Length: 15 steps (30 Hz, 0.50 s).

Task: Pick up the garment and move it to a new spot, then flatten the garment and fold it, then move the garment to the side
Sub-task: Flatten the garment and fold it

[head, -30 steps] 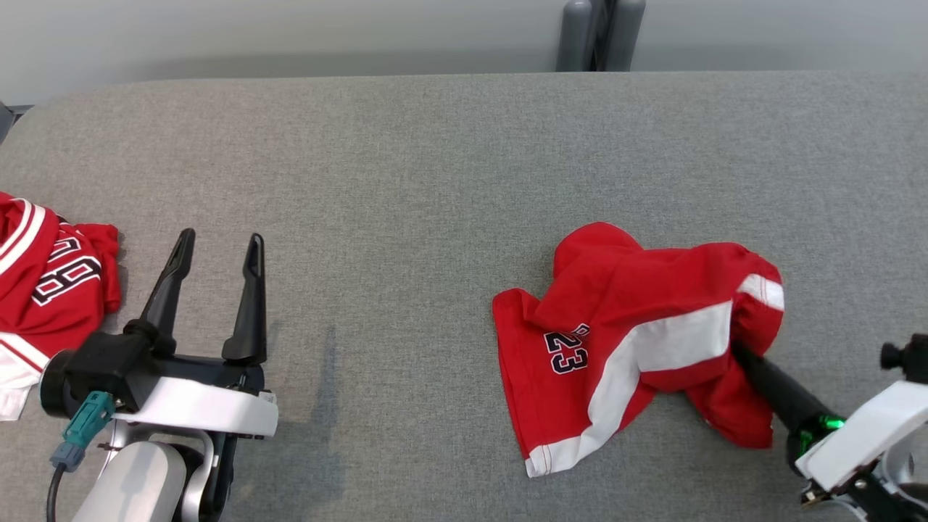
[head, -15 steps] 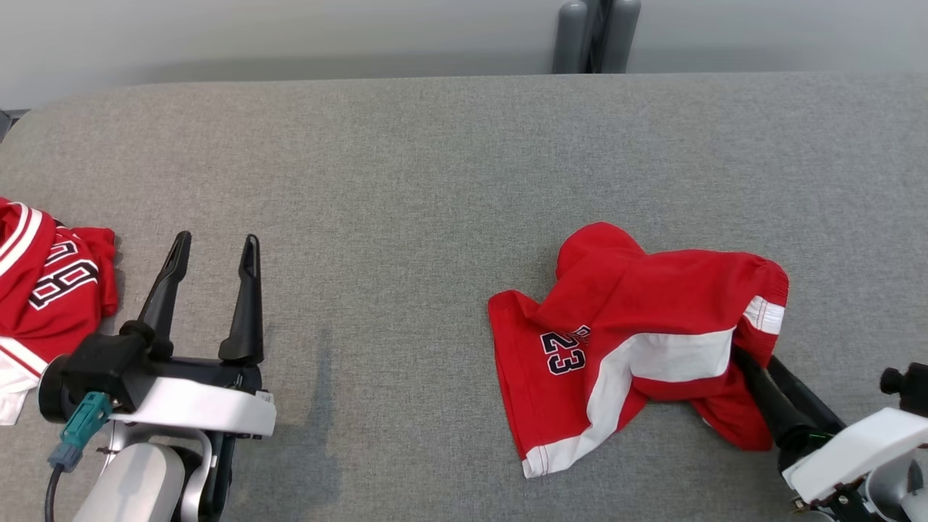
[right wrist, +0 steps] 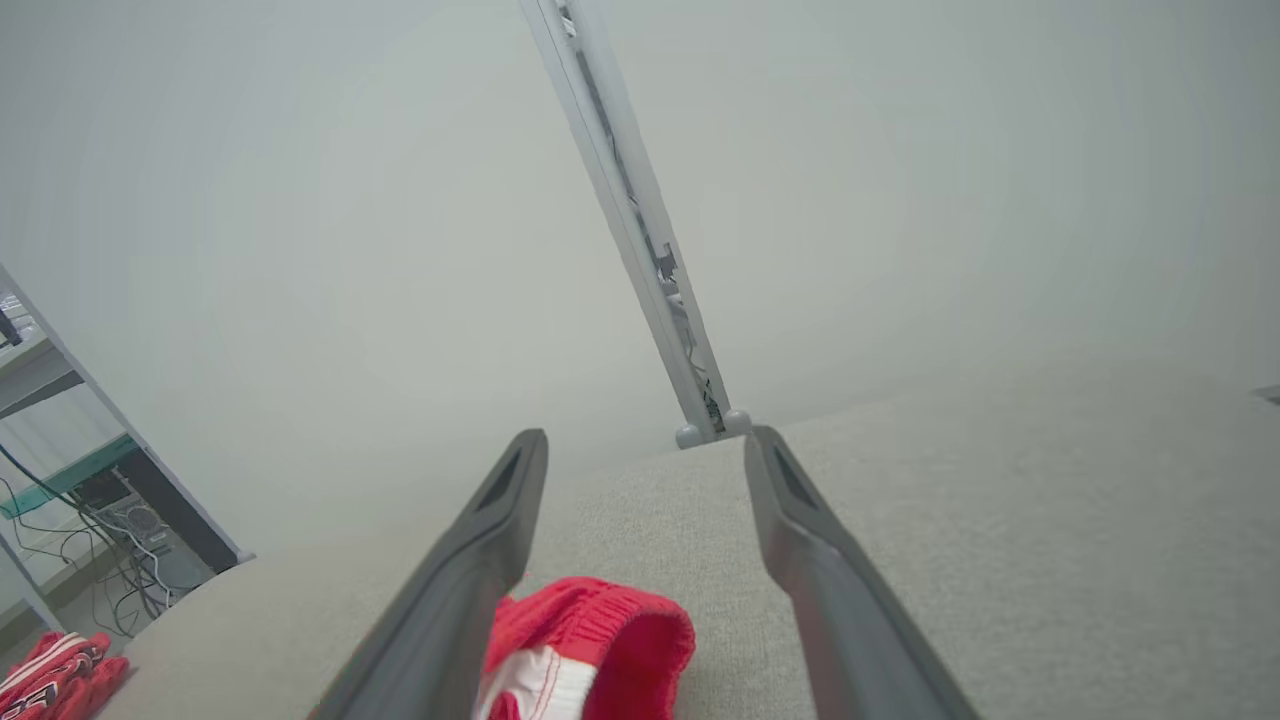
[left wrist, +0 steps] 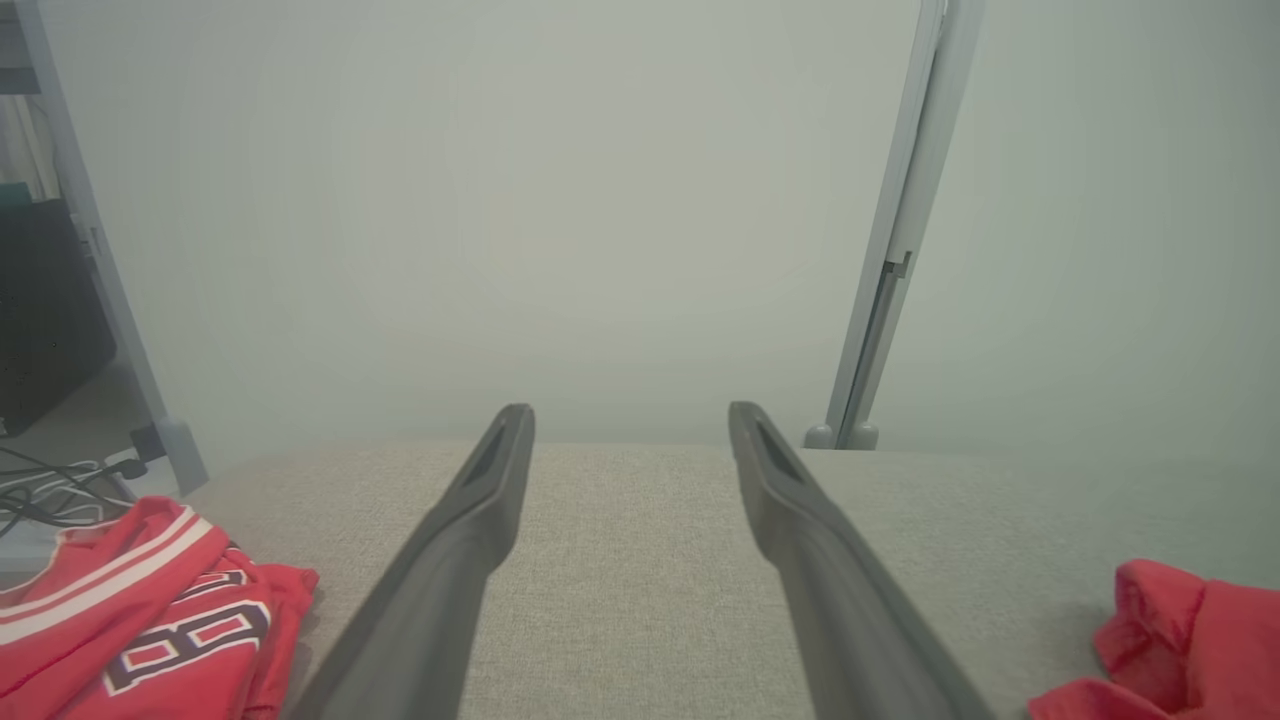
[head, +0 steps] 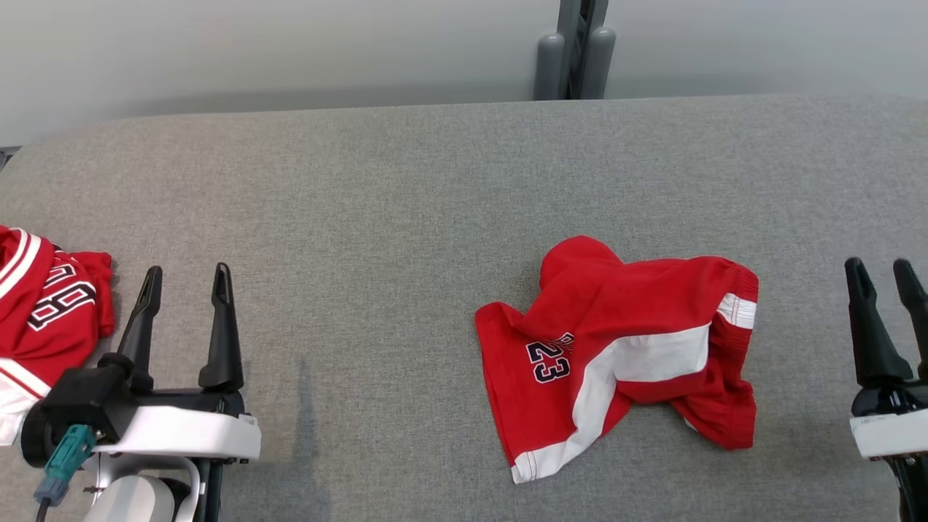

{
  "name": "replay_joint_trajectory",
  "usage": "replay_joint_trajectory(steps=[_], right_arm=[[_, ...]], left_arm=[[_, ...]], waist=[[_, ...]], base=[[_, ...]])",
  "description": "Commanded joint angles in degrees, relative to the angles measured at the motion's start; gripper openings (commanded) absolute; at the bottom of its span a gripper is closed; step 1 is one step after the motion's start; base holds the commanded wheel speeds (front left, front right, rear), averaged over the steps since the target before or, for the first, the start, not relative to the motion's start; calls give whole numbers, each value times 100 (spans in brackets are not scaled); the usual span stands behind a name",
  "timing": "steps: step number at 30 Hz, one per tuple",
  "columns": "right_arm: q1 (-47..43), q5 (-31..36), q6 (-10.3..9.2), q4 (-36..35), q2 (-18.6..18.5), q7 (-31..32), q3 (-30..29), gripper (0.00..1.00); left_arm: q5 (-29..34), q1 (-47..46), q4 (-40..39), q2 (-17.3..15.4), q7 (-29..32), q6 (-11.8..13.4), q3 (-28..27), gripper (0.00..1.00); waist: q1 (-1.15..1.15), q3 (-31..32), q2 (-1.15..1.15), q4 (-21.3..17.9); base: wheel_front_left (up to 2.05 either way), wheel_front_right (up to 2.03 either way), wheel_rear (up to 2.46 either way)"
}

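Two red garments lie on the grey table (head: 406,217): the crumpled shorts (head: 616,348) and, far to their left, a jersey (head: 43,319). Both spread and empty, the left gripper (head: 187,272) and right gripper (head: 879,267) flank the shorts.

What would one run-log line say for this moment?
red shorts: crumpled on table | left gripper: open, empty | right gripper: open, empty, beside shorts | next: flatten
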State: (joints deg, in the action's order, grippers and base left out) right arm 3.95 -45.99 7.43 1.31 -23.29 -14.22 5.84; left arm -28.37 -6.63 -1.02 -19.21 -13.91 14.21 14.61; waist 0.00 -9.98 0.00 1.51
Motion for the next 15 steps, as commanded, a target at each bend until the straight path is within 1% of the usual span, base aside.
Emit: replay_joint_trajectory(steps=[1, 2, 4, 5, 7, 8, 10, 11, 12, 15], right_arm=[[53, 225, 11, -11, 80, -42, -97, 100], [88, 570, 10, -34, 178, -19, -183, 100], [158, 1038, 11, -102, 483, 144, -256, 100], [181, 1396, 11, -119, 530, 215, -292, 100], [207, 1818, 6, -121, 755, 347, -352, 100], [208, 2099, 7, -114, 794, 404, -376, 100], [177, 2348, 7, -125, 972, 488, -396, 100], [150, 2543, 7, -120, 967, 540, -428, 100], [110, 2563, 6, -133, 1056, 579, -425, 100], [43, 2760, 6, -182, 1155, 669, -477, 100]], left_arm=[[-31, 47, -26, -14, -24, 46, -24, 100], [-34, 67, -49, -9, -27, 52, -42, 100], [-16, 144, -84, 0, -36, 66, -41, 100], [3, 185, -82, -4, -43, 78, -33, 100], [58, 237, -88, -21, -49, 100, -6, 100], [101, 267, -74, -45, -44, 109, 26, 100], [142, 330, -71, -69, -26, 137, 65, 100], [169, 360, -61, -84, -6, 143, 85, 100], [181, 373, -56, -92, 9, 151, 105, 100], [183, 362, -61, -95, 22, 149, 144, 100]], waist=[[0, 25, 0, -14], [0, 46, 0, -25], [0, 86, 0, -41], [0, 108, 0, -47], [0, 149, 0, -48], [0, 170, 0, -45], [0, 193, 0, -34], [0, 202, 0, -25], [0, 213, 0, -19], [0, 227, 0, 5]], base=[[0, 0, 0], [0, 0, 0], [0, 0, 0], [0, 0, 0], [0, 0, 0], [0, 0, 0], [0, 0, 0], [0, 0, 0], [0, 0, 0], [0, 0, 0]])
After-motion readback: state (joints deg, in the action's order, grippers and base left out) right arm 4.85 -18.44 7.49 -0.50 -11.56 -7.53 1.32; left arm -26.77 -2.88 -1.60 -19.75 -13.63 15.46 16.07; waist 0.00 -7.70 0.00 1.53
